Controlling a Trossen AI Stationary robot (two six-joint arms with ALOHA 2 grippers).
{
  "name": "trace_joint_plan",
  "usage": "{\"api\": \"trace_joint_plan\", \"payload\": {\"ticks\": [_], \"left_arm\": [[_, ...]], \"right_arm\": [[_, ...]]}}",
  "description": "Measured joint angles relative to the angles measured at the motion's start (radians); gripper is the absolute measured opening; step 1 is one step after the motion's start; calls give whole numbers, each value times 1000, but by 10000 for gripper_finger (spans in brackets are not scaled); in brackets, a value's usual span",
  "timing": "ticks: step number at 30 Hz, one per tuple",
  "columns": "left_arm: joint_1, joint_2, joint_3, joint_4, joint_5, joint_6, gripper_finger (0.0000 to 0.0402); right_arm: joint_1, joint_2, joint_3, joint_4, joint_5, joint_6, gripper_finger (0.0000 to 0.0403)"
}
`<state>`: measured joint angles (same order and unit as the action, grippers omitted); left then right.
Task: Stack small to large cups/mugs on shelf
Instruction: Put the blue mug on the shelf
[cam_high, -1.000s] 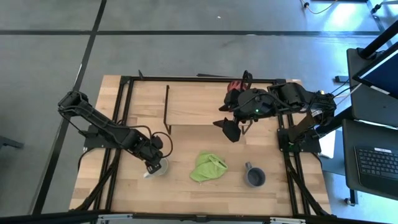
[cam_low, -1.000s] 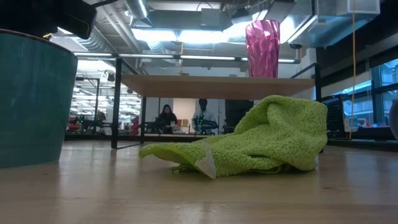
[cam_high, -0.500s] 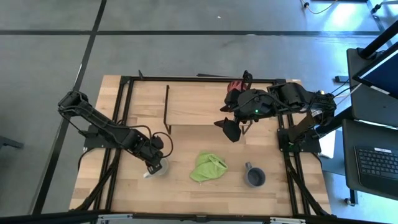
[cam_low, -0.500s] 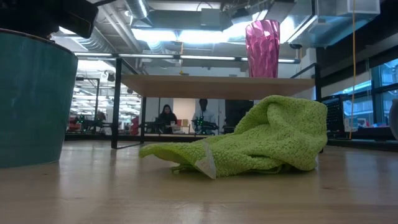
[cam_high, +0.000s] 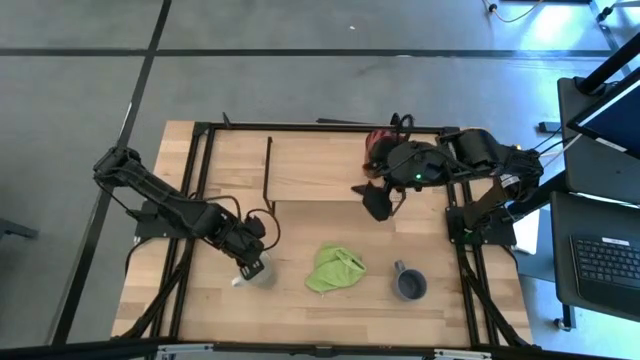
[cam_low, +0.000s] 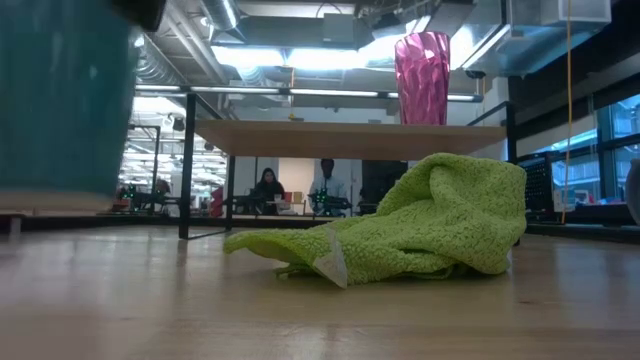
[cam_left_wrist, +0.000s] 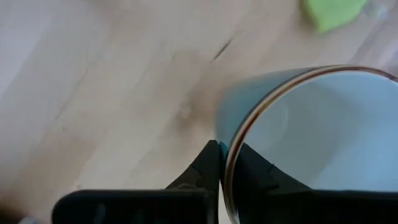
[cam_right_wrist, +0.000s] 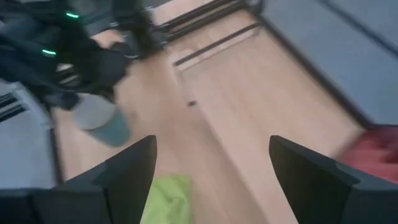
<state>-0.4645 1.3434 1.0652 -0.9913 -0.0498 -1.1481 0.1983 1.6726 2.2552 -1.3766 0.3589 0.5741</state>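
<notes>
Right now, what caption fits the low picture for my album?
A green cloth lies crumpled on the table, a red tumbler stands on the shelf, and a teal mug hangs lifted.

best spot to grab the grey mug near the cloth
Judging by the high view, take the grey mug by its rim from above: it stands upright with its mouth open upward. Put one of the fingers inside the wall, away from the handle pointing toward the green cloth.

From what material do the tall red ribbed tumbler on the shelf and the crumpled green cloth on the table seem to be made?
The tall red ribbed tumbler looks like translucent plastic or glass: light glows through its faceted pink-red wall, but the look leaves it open which one. The crumpled green cloth looks like soft terry or microfibre: its surface is nubbly and matt, it lies in loose folds, and a small sewn label shows at its edge.
</notes>
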Motion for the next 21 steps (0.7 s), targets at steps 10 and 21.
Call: {"api": "trace_joint_plan", "payload": {"ticks": [10, 21], "left_arm": [[160, 0, 317, -235, -138, 40, 16], [396, 178, 697, -307, -120, 358, 16]], "right_arm": [[92, -83, 74, -181, 307, 79, 312], [148, -137, 61, -195, 383, 103, 312]]}}
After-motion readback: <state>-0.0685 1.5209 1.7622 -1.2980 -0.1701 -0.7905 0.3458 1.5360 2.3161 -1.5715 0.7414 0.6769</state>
